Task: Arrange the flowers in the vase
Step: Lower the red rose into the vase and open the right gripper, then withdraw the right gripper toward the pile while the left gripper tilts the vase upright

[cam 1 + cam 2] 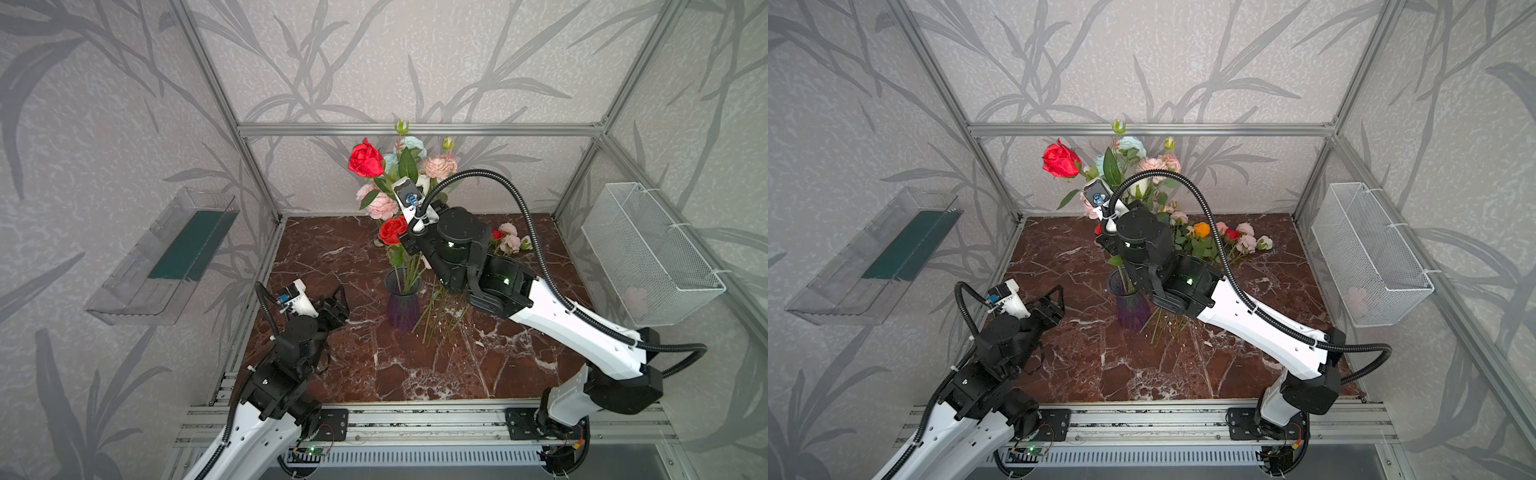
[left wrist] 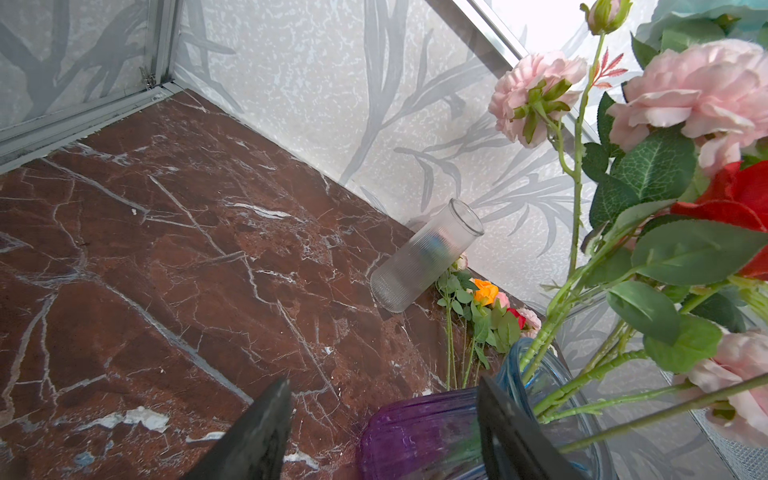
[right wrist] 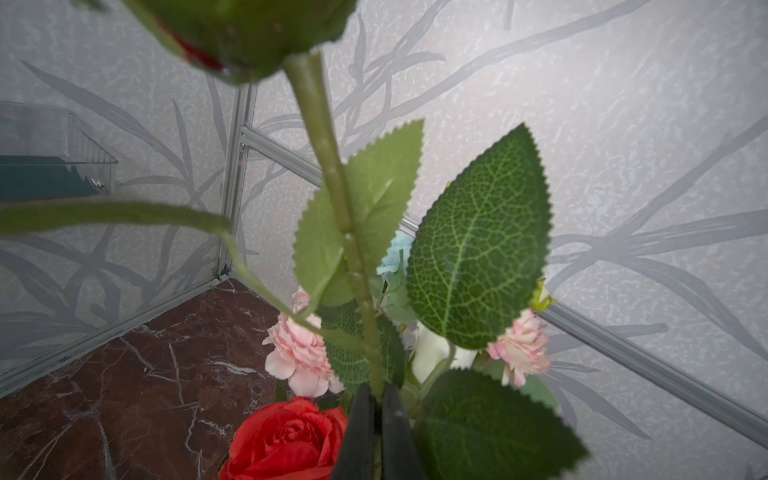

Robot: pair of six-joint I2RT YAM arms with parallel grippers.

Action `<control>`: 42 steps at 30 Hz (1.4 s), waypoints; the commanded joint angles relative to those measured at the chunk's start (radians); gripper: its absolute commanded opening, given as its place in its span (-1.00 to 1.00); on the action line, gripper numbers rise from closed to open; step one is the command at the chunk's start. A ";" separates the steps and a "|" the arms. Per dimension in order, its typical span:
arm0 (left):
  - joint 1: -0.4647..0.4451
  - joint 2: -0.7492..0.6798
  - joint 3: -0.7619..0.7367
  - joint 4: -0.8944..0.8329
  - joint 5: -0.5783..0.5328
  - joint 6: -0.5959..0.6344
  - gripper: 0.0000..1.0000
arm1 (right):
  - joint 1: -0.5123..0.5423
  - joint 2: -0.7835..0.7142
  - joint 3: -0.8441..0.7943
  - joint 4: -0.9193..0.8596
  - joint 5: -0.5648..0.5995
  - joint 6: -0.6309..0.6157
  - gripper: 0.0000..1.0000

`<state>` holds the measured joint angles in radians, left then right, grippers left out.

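Holding a red rose (image 1: 365, 158) over the purple vase (image 1: 402, 307), our right gripper (image 3: 376, 399) pinches its stem; our left gripper (image 2: 384, 382) sits wide and empty nearby. We judge insertion underway; the stem's tip seems hidden, so next: lower, then release.

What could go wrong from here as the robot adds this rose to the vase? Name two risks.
1. The right gripper pinches the rose stem far below its bloom; the long stem could twist or slip.
2. The purple vase is crowded and the left gripper stands open beside it, not gripping; pushing another stem in might tip it.
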<state>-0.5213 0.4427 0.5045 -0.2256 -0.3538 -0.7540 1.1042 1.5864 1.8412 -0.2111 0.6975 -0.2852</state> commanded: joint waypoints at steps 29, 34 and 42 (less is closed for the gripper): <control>0.006 0.385 0.286 0.006 0.324 -0.004 0.42 | -0.251 -0.549 -0.467 -0.202 -0.082 0.457 0.02; 0.006 0.526 0.409 -0.082 0.362 -0.001 0.41 | -0.422 -0.624 -0.585 -0.264 -0.221 0.580 0.02; 0.007 0.684 0.509 -0.155 0.447 -0.028 0.20 | -0.572 -0.674 -0.680 -0.269 -0.343 0.624 0.02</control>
<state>-0.5205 1.1126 0.9867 -0.3141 0.0513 -0.7666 0.5613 0.9321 1.1740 -0.4789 0.4187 0.2962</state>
